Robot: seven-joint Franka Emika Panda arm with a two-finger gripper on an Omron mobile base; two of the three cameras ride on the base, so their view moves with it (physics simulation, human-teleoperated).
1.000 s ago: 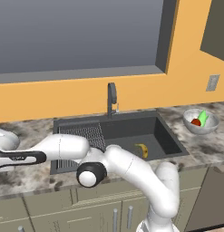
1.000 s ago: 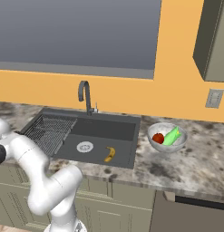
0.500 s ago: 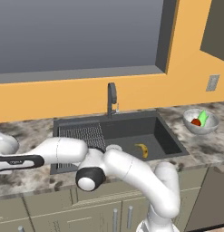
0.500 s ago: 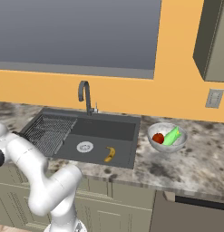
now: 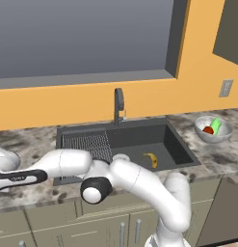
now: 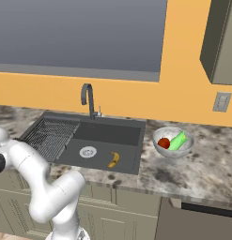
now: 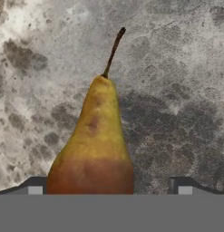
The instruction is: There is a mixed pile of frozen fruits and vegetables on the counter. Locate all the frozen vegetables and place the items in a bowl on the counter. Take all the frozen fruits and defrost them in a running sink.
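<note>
**Russet-and-yellow pear between our wide jaws, far left of the sink**

Russet at the base and yellow-green toward the neck, a pear (image 7: pixel 93 145) lies on the speckled granite counter (image 7: pixel 177 90) directly in front of our hand camera. Its thin dark stem points away from us. Our gripper (image 7: pixel 109 186) stands wide: one dark fingertip shows just left of the pear's broad base and the other well off to its right, so the fruit sits between the jaws, close to the left tip. We cannot tell whether that tip touches the skin. Nothing is clamped.

From the left base view, our arm (image 5: pixel 135 181) reaches low and far to the left across the counter, beyond the end of the sink (image 5: pixel 164 140).

Farther on, the dark-grey sink is set into the counter, with its ribbed drain rack (image 6: pixel 49 136) on the left side and a round silver drain (image 6: pixel 88 151) in the basin floor. The yellow banana (image 6: pixel 113 159) lies in the basin, just right of the drain. The arched faucet (image 6: pixel 88 98) rises behind the basin.

To the right of the sink, the translucent bowl (image 6: pixel 157 149) stands on the counter, holding the red tomato (image 6: pixel 163 143) and the light-green cucumber (image 6: pixel 178 140) side by side.
</note>
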